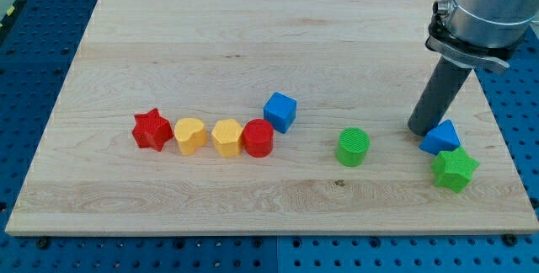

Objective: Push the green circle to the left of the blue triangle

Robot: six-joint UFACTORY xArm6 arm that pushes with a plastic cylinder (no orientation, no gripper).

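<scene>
The green circle (353,147) is a short green cylinder on the wooden board, right of the middle. The blue triangle (440,137) lies further to the view's right, with a gap between the two. My tip (421,130) rests on the board just left of and touching or nearly touching the blue triangle's upper left side. The tip is to the right of the green circle and slightly above it in the view. The dark rod rises from the tip to the grey arm at the view's top right.
A green star (455,170) sits just below the blue triangle. A row runs left of the middle: red star (152,130), yellow heart (190,135), yellow hexagon (226,136), red circle (258,137), blue cube (280,111). The board's right edge (504,121) is near.
</scene>
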